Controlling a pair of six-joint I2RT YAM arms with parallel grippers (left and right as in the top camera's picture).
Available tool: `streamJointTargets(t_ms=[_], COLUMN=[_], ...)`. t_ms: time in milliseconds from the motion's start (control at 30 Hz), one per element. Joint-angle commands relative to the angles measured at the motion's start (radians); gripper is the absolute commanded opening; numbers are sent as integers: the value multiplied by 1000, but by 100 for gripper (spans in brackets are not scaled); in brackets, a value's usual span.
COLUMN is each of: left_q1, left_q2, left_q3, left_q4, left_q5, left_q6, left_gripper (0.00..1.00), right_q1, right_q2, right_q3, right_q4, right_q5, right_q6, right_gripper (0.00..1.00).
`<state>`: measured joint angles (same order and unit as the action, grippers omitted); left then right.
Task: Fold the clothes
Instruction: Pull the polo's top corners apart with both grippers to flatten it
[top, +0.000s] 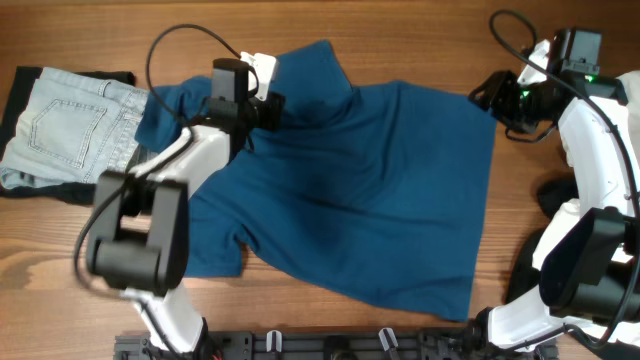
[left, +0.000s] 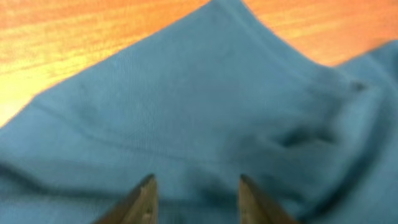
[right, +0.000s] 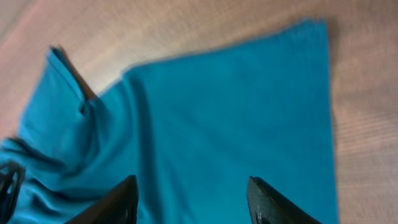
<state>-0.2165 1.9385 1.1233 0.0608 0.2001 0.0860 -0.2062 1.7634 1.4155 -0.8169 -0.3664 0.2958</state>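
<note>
The deep-blue short-sleeved shirt lies spread out, somewhat rumpled, across the middle of the wooden table. My left gripper is over its far left part, near a sleeve and the collar area. In the left wrist view the left gripper is open, with blue fabric just below and nothing between the fingers. My right gripper hovers at the shirt's far right corner. In the right wrist view the right gripper is open above the flat shirt, empty.
Folded light-blue jeans lie on a dark garment at the far left, touching the shirt's sleeve. Bare wood shows to the right of the shirt and along the front edge. A black rail runs along the front.
</note>
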Motion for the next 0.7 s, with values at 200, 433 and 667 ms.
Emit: streamJointTargets(t_ms=[200, 433, 667], left_q1=[-3, 82, 280], left_q2=[222, 301, 294], left_q3=[27, 31, 102], left_q4=[233, 243, 148], left_q5=[-134, -288, -149], left_q6=[9, -109, -234], left_gripper=[32, 28, 19], right_q1=[6, 6, 6], right_q2=[13, 14, 15], right_q3=[-96, -204, -303], right_q4=[-14, 48, 235], right_q5=[61, 185, 241], right_q6=[-32, -31, -27], right_gripper=[56, 60, 71])
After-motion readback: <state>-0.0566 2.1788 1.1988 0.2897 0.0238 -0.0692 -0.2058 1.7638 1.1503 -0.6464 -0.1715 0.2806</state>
